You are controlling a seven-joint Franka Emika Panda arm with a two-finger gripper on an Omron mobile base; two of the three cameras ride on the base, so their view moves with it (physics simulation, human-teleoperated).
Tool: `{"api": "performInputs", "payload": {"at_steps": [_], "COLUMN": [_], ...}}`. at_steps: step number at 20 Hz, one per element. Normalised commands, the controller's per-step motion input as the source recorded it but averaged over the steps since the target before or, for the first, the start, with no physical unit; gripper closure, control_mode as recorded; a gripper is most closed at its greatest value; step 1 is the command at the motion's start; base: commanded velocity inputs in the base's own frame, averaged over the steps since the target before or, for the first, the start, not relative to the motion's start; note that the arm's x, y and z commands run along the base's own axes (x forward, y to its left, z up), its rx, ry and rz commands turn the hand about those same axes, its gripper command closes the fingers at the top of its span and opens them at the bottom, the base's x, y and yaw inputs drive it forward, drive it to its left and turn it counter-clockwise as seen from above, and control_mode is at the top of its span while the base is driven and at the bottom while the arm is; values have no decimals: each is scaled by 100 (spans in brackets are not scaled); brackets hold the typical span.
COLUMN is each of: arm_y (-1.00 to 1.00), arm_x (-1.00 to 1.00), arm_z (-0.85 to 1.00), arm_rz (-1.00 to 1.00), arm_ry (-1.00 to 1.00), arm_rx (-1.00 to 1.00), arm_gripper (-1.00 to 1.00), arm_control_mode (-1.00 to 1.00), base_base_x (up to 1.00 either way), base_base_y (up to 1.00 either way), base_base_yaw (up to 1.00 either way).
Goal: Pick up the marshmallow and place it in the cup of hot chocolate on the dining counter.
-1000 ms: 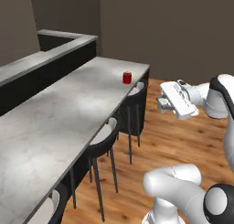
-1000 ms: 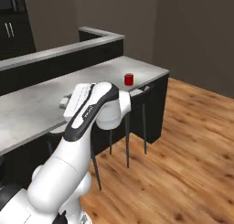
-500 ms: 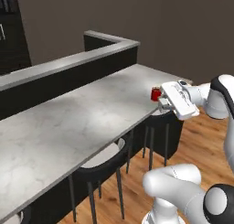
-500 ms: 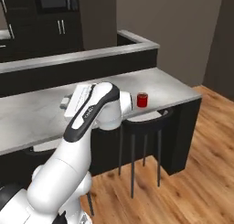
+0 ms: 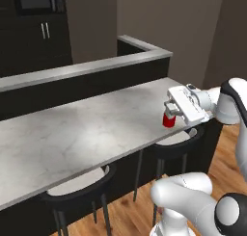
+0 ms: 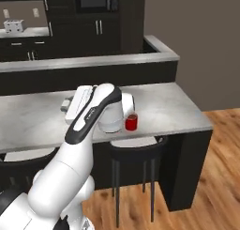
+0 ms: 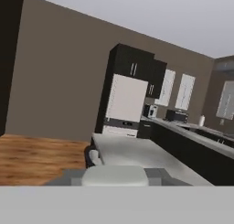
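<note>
To drop the marshmallow cleanly into the cup of hot chocolate [image 5: 169,120], first settle the doubt about the load. Opening of the end effector [image 5: 168,108]: not readable from either base camera, with the white hand turned sideways and its fingers facing out over the surface [image 5: 87,134]. Same for the marshmallow itself, which is too small or too hidden to place, so treat the grasp as unconfirmed rather than assumed. Cup position is plain enough: upright on the dining counter, close to the front edge near its far end, above a dark stool [image 5: 176,146] and just below the end effector in the left base camera. Seen from the right [image 6: 131,123], it stands just beside the forearm and touches nothing. Judged from that, tip the wrist down from its level pose, since the hand camera looks out across the room and not at the cup. Centre the fingers directly over the red rim. Lower gently to just above the brown liquid, then release without any sideways sweep. Keep the forearm off the cup throughout: light, handleless and near the edge, so probably easy to knock over or off.
</note>
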Motion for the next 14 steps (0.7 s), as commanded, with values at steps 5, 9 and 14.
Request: {"api": "performInputs", "payload": {"at_steps": [5, 9, 14], "arm_y": [0, 0, 0], "arm_x": [0, 0, 0], "arm_z": [0, 0, 0], "arm_rz": [0, 0, 0], "arm_ry": [0, 0, 0], "arm_rx": [0, 0, 0], "arm_gripper": [100, 100, 100], "arm_control_mode": [100, 100, 100], "base_base_x": [12, 57, 39], "base_base_y": [-100, -83, -30], "base_base_yaw": [44, 46, 28]}}
